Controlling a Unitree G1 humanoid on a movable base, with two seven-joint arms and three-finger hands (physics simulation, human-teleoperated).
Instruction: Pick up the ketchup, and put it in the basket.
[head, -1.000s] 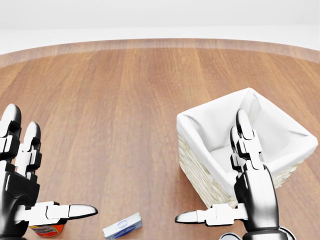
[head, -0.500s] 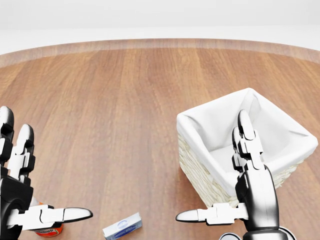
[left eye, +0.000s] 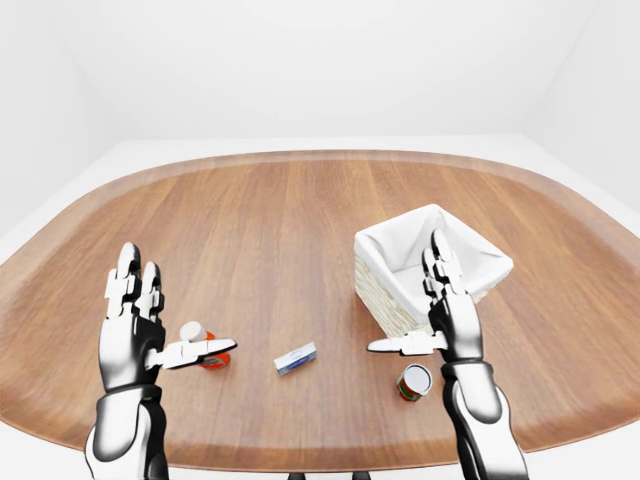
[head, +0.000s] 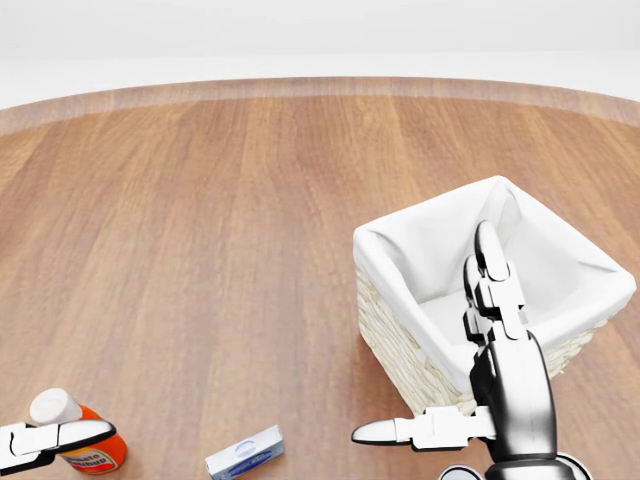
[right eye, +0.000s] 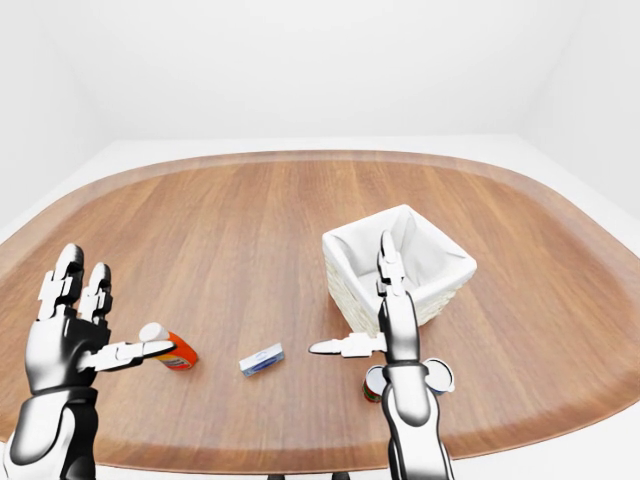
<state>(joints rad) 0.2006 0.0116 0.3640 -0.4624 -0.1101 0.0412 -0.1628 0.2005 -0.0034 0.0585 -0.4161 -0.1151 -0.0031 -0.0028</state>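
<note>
The ketchup (head: 88, 447), an orange-red bottle with a white cap, lies on the wooden table at the bottom left of the head view. My left hand (left eye: 180, 308) is open just left of it, fingers pointing up. Its thumb (head: 55, 436) reaches across the bottle; whether it touches I cannot tell. The wicker basket (head: 400, 352) with a white cloth liner stands at the right and looks empty. My right hand (right eye: 350, 295) is open and holds nothing. It is raised at the basket's near side, thumb pointing left.
A small white and blue box (head: 245, 452) lies on the table between the two hands. A round can (left eye: 414, 381) stands beside my right forearm, below the basket. The table's curved edge (left eye: 300, 462) runs along the bottom of the eye views.
My left hand has dropped down and left, almost out of the head view, which uncovers the ketchup bottle; only its thumb still shows there. The right hand has stayed put.
</note>
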